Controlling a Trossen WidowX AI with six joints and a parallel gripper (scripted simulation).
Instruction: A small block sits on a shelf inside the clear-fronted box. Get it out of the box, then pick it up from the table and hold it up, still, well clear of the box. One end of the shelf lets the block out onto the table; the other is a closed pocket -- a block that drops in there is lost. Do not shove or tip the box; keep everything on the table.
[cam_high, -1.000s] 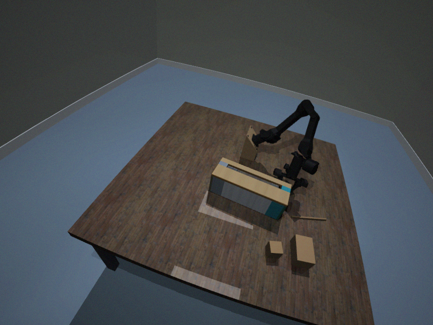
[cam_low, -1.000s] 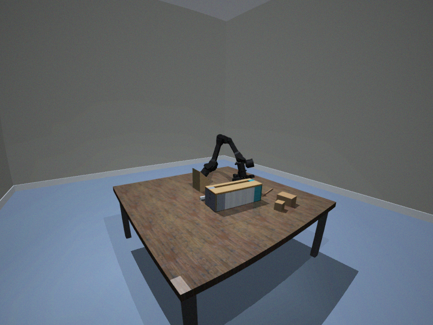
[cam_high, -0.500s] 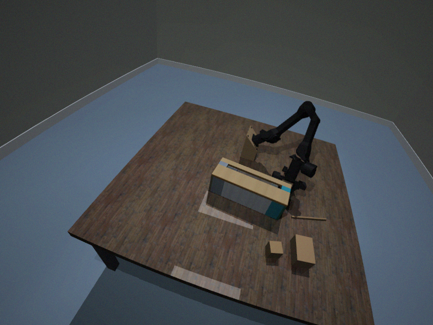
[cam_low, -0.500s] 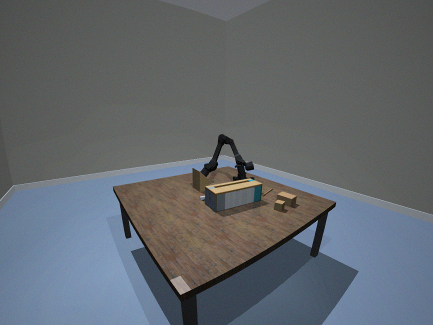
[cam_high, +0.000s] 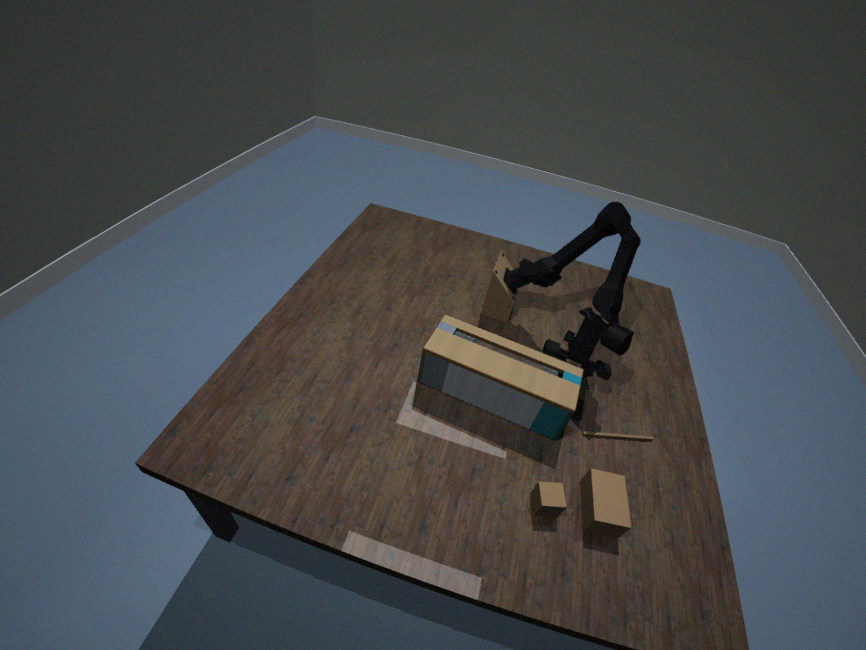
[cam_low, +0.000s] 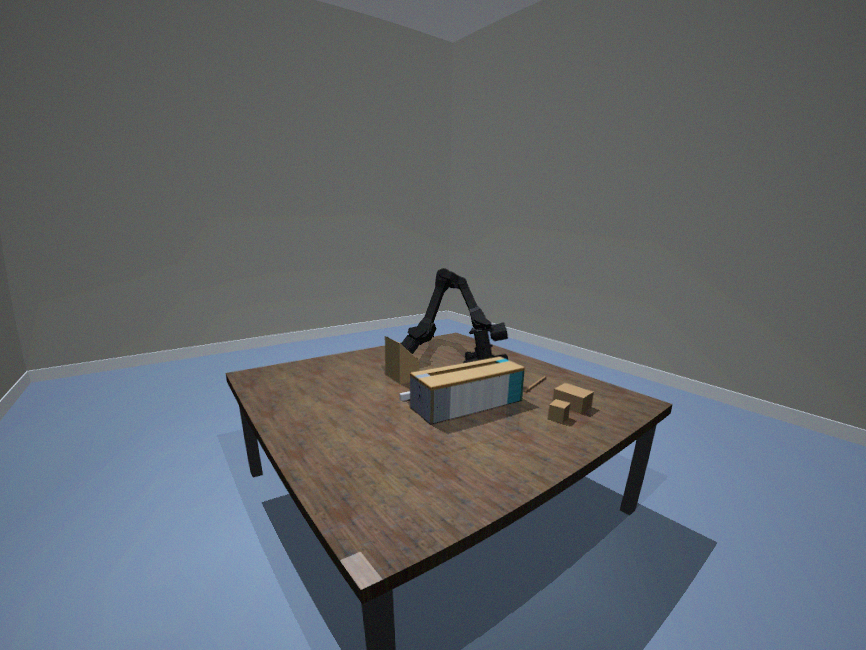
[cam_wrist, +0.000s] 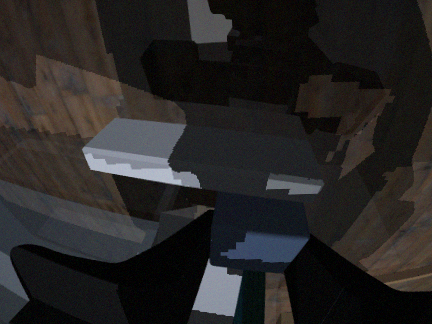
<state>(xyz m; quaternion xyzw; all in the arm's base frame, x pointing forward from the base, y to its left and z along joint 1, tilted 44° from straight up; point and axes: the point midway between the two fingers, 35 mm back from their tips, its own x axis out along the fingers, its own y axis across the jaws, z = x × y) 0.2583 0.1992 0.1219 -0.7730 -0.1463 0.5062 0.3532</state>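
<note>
The clear-fronted box (cam_high: 500, 367) (cam_low: 482, 398) stands upright on the table (cam_high: 300, 391) (cam_low: 391, 482), with a slot in its tan top and a teal section at one end. In the wrist view a small blue block (cam_wrist: 265, 215) sits between the two dark fingertips, with a finger against each side. My gripper (cam_wrist: 248, 222) is shut on this block. In the top and exterior views the hand is low behind the box near its teal end, and the box hides the block and at least part of the fingers. I cannot tell whether the block touches the table.
A pale grey bar (cam_wrist: 132, 145) lies just beyond the block. A thin wooden stick (cam_high: 619, 436) (cam_low: 536, 383) lies past the teal end. A small tan cube (cam_high: 552, 495) (cam_low: 558, 410) and a larger tan block (cam_high: 610, 498) (cam_low: 573, 396) stand farther out. A tan upright panel (cam_high: 497, 297) (cam_low: 400, 361) stands behind the box.
</note>
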